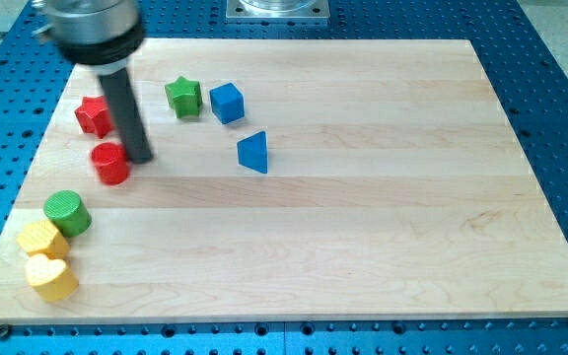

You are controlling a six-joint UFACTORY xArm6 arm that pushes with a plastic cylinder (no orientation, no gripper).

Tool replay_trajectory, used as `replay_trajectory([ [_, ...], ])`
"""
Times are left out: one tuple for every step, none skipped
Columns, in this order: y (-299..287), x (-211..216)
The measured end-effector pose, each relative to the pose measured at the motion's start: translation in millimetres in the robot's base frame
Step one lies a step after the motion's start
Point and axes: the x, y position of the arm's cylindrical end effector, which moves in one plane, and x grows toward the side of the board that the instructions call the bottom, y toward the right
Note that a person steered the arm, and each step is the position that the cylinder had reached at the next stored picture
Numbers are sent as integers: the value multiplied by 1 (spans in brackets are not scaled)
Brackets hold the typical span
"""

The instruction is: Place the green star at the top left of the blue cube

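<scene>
The green star (182, 97) lies near the view's top left, just left of the blue cube (227, 103), with a small gap between them. My tip (138, 158) rests on the board lower left of the star, right beside a red cylinder (111, 163). The rod rises from the tip toward the view's top left and partly hides a red star (93, 115).
A blue triangular block (253, 153) sits lower right of the blue cube. A green cylinder (67, 213), a yellow block (42, 240) and a yellow heart (51, 277) cluster at the lower left edge of the wooden board (363, 217).
</scene>
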Motion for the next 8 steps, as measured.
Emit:
replay_trajectory([
  [-12,25],
  [-17,0],
  [-43,68],
  [-43,84],
  [-13,27],
  [16,-45],
  [57,-57],
  [57,-76],
])
